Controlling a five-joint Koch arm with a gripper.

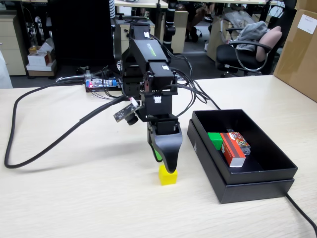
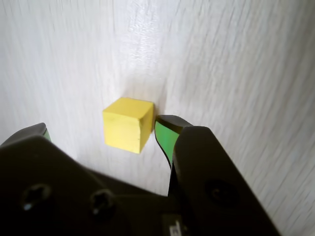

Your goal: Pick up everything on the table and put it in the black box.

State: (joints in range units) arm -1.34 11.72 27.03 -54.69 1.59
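Observation:
The yellow cube (image 1: 167, 176) sits on the pale wood-grain table (image 1: 74, 198), left of the black box (image 1: 257, 181). My gripper (image 1: 166, 166) points straight down over it and is open. In the wrist view the yellow cube (image 2: 127, 124) lies between the jaws of the gripper (image 2: 103, 127). The right green-padded fingertip (image 2: 165, 135) is right beside the cube's right face, and the left fingertip (image 2: 42, 130) stands well apart. The green cube (image 1: 214, 140) and the red box with white marks (image 1: 233, 148) lie inside the black box.
Thick black cables (image 1: 49, 144) loop across the table's left side, and another cable (image 1: 302, 213) runs off the front right. A lit circuit board (image 1: 101, 83) sits behind the arm. A brown cardboard box (image 1: 299, 49) stands at the far right.

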